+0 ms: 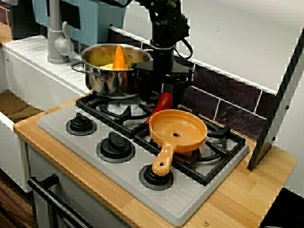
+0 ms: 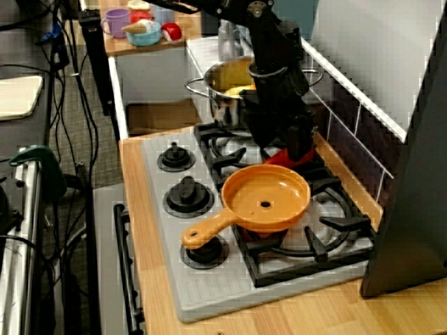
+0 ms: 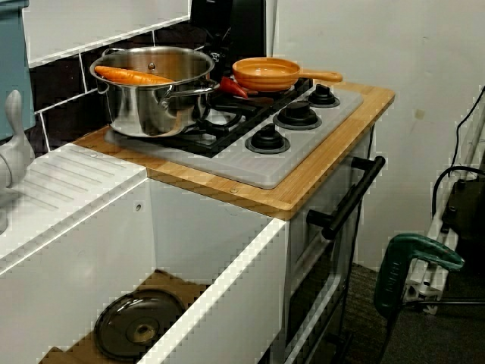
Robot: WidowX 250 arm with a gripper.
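Right behind the orange pan (image 1: pixel 178 129), your pincer (image 1: pixel 164 94) sits over the red veggie (image 1: pixel 160 108). Can't tell if it's actually pinching it.

The pan (image 1: pixel 178 130) and carrot (image 1: pixel 118 58) are orange, the pot (image 1: pixel 107 81) silver, the small toy (image 1: pixel 164 102) red.

We find the pot (image 1: pixel 107 78), carrot (image 1: pixel 118 58) inside, on the stove (image 1: pixel 61 119) at back left; the pan (image 1: pixel 178 130) sits right of it, a pepper (image 1: pixel 163 102) between them beneath the gripper (image 1: pixel 162 95), knobs (image 1: pixel 115 145) in front.

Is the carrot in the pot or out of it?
In. The carrot leans inside the silver pot, its tip sticking up over the rim.
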